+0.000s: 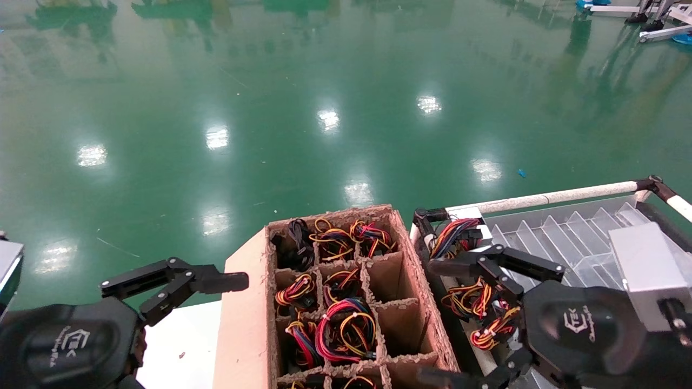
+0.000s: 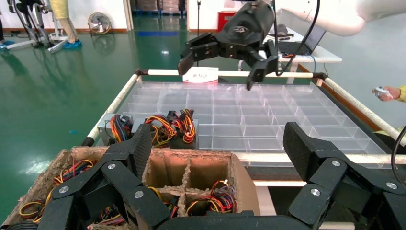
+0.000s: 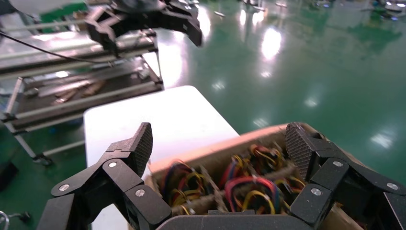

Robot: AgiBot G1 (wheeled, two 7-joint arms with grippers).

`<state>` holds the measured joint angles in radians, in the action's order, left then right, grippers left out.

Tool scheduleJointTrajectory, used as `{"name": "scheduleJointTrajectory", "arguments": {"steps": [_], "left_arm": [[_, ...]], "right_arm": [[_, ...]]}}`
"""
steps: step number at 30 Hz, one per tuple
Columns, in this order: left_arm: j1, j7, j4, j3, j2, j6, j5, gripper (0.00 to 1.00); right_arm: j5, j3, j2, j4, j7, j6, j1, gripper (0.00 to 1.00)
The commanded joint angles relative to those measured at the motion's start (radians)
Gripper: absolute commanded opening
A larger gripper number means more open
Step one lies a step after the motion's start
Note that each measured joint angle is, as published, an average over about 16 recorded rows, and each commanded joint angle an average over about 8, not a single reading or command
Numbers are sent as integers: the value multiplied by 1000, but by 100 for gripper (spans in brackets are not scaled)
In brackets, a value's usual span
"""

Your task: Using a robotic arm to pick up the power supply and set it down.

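Observation:
A power supply (image 1: 478,300) with a zip-tied bundle of red, yellow and orange wires lies on the near-left corner of the clear tray (image 1: 562,237); the left wrist view also shows this power supply (image 2: 174,127). My right gripper (image 1: 440,324) hangs open and empty just above it, between the tray and the cardboard box (image 1: 246,302). The right wrist view has the right gripper (image 3: 220,143) spread wide, facing the box's wire bundles (image 3: 249,187). My left gripper (image 1: 178,283) is open and empty at the box's left side, seen as the left gripper (image 2: 219,143) in its own view.
The divided box (image 2: 242,179) holds several more wired units (image 1: 343,327). A unit with blue wires (image 1: 457,235) lies at the tray's far-left corner. The plain grey block at the right is the camera housing on my right wrist. A white table (image 1: 184,340) is under the box, with green floor beyond.

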<state>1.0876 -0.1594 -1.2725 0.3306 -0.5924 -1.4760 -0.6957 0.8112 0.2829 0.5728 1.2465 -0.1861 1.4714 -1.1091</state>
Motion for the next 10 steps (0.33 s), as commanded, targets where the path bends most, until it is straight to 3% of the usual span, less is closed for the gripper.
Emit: {"name": "scheduleJointTrajectory", "arguments": {"steps": [1, 10], "left_arm": [[0, 0, 0, 0, 0, 0, 0, 100], [0, 0, 0, 0, 0, 0, 0, 100]], "right_arm": [[-14, -1, 7, 7, 0, 4, 6, 100], [-68, -3, 32, 32, -1, 20, 29, 100]]}}
